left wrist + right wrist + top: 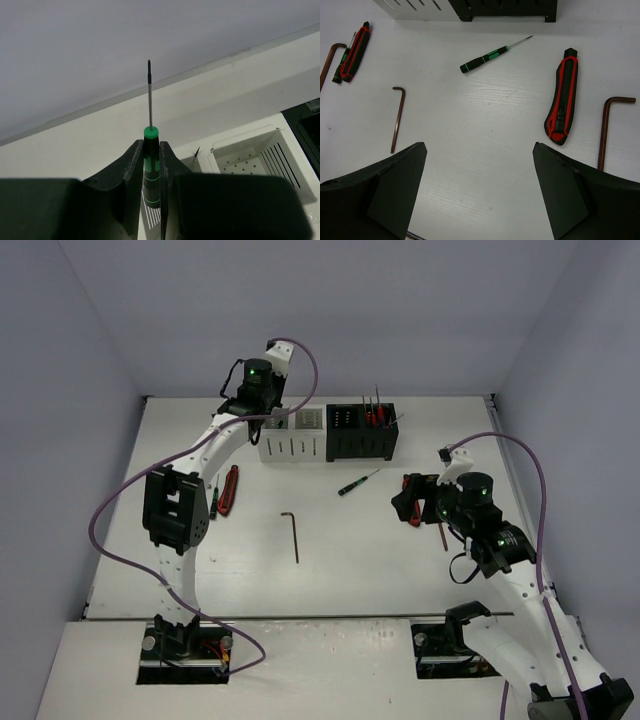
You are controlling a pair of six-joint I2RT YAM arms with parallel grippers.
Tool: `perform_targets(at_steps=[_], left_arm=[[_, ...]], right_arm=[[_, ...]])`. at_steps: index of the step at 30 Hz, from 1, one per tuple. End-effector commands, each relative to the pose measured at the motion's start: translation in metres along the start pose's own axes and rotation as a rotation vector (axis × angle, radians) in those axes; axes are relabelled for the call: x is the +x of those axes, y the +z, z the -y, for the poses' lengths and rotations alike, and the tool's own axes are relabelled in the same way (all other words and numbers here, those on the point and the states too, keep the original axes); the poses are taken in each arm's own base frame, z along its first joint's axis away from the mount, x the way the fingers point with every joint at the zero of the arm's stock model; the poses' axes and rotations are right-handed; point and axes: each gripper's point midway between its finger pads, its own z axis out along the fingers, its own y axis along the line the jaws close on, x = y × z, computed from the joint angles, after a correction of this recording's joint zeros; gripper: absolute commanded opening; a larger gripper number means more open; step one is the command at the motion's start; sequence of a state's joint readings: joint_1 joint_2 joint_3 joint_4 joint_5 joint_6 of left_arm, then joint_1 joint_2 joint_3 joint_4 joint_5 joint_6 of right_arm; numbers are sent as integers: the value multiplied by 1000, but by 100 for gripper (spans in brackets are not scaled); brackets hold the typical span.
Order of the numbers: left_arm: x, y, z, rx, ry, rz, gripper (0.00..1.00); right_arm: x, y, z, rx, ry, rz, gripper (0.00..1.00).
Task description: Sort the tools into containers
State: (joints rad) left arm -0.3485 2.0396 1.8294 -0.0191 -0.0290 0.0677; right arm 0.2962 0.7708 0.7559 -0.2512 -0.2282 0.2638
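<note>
My left gripper (266, 422) is shut on a green-handled screwdriver (150, 150), shaft pointing away from the wrist, just above the left compartment of the white container (292, 445). That container's empty right compartment (260, 160) shows in the left wrist view. The black container (362, 432) stands to its right and holds red-handled screwdrivers (373, 412). My right gripper (408, 502) is open and empty above the table (479, 150). Ahead of it lie a green screwdriver (489, 55), a red-and-black knife-like tool (562, 97) and two hex keys (397, 117) (609, 125).
A red-and-black utility knife lies at the left beside the left arm, also in the right wrist view (355, 50). A hex key (292, 535) lies mid-table, another (443, 535) by the right arm. Purple cables loop from both arms. Walls enclose the table.
</note>
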Motion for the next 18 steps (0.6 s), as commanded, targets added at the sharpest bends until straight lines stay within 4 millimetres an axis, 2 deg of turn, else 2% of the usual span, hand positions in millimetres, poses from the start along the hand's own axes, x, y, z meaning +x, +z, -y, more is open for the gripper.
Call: perform_targets(at_steps=[1, 7, 9, 13, 18], left_arm=[[-42, -19, -2, 27, -38, 98, 6], [-42, -28, 1, 47, -49, 98, 18], [-39, -32, 2, 54, -45, 72, 25], [-33, -36, 2, 54, -38, 46, 31], [-49, -60, 9, 95, -52, 16, 37]], right_arm=[[-29, -3, -8, -11, 1, 81, 86], [-27, -4, -9, -15, 9, 82, 86], [-27, -5, -9, -16, 10, 84, 86], [-27, -6, -10, -19, 14, 87, 86], [-30, -9, -12, -26, 20, 102, 86]])
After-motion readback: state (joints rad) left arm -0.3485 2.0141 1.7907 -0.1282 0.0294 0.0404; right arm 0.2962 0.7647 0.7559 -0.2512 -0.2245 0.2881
